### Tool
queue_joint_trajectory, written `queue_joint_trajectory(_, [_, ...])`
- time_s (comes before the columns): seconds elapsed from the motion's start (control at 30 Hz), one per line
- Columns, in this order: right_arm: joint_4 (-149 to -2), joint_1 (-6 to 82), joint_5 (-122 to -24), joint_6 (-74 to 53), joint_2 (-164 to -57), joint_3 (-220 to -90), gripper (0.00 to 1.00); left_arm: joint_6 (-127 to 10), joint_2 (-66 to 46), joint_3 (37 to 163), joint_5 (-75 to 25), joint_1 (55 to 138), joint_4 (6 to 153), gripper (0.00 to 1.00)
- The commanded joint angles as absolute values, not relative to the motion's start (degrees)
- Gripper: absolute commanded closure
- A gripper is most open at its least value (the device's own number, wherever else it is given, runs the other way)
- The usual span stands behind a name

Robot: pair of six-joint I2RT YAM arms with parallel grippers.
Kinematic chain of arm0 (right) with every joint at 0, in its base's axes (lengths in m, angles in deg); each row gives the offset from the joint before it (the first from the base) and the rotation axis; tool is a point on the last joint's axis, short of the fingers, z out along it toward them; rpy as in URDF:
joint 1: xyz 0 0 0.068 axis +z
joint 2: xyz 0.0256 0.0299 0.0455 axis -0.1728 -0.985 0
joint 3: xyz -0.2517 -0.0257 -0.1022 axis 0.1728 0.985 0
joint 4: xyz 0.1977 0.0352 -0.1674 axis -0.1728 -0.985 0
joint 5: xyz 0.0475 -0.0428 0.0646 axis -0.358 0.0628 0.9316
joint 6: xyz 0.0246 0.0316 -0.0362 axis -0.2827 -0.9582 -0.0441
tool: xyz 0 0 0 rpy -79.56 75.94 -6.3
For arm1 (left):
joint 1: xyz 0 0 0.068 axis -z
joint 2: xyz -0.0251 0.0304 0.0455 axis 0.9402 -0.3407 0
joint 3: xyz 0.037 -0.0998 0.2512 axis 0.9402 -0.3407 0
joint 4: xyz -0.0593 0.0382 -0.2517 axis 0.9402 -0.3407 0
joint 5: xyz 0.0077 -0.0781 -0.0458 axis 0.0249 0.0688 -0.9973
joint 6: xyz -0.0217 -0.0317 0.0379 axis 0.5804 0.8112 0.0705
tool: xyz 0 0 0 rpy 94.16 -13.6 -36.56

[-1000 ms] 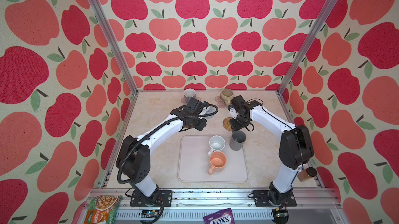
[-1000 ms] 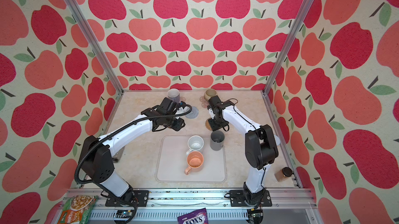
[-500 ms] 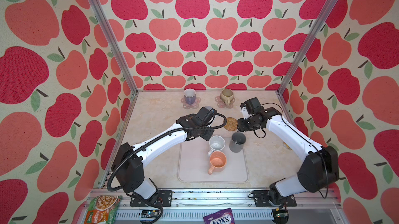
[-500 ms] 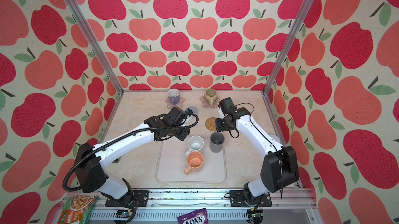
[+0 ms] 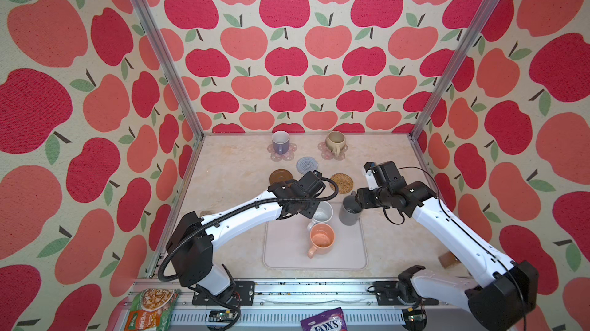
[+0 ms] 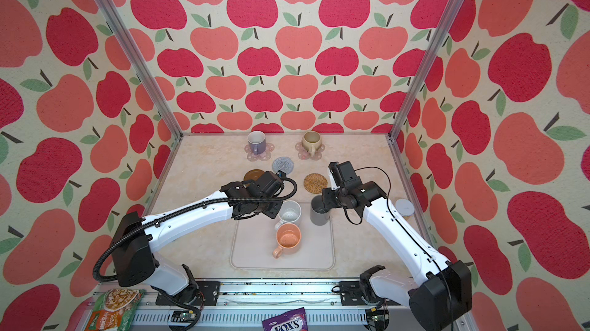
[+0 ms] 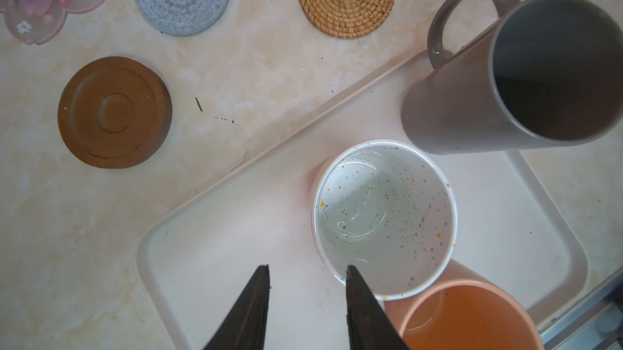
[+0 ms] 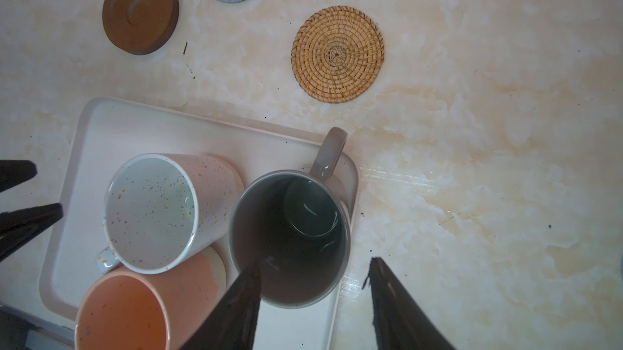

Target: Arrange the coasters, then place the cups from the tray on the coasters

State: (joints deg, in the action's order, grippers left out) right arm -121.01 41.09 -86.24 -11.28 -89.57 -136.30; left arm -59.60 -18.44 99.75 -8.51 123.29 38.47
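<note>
- While three cups stand upright and empty on the tray [image 5: 287,251], two others are off it. The white mug [image 5: 323,214] and the dark grey mug [image 5: 349,217] sit along the tray's far edge, the grey one in its far right corner. The peach mug [image 5: 321,239] stands just nearer the tray's middle, close against the white one.
- Well beyond the tray's far edge, the lavender mug [image 5: 280,141] sits on a pink flower coaster [image 5: 275,156] and the beige mug [image 5: 335,141] on a second pink flower coaster [image 5: 325,155].
- Between those and the tray lie three bare coasters: the dark brown disc [image 5: 278,176], the blue-grey crocheted round [image 5: 305,164] and the rattan round [image 5: 341,182].
- The left gripper [image 7: 307,267] hovers over the tray beside the white mug. Its jaws are moderately apart and hold nothing. One fingertip overlaps that mug's rim in the left wrist view; I cannot tell whether it touches.
- The right gripper [image 8: 316,260] straddles the dark grey mug's wall with its jaws wide. One finger is inside the mouth and the other is over the tabletop [image 8: 472,162] just outside the tray's rim. The jaws are not clamped.
</note>
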Motion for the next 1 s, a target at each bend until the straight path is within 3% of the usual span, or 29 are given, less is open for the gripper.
queue_joint_trajectory(0.0, [-120.2,41.8,-87.3,-12.4,-87.2,-134.5,0.45,-58.4,-21.1,102.8,-7.0,124.2,38.7,0.6])
queue_joint_trajectory(0.43, [-125.0,42.8,-86.6,-9.9,-88.3,-138.2,0.44,-60.4,-27.2,114.2,5.2,123.2,32.9,0.6])
queue_joint_trajectory(0.67, [-130.4,42.9,-86.4,-7.6,-92.9,-148.0,0.43,-62.2,-26.6,118.6,1.0,120.4,37.2,0.6])
queue_joint_trajectory(0.97, [-128.2,42.9,-88.1,-5.1,-88.6,-146.9,0.41,-62.4,-20.6,111.6,-1.7,116.8,40.9,0.6])
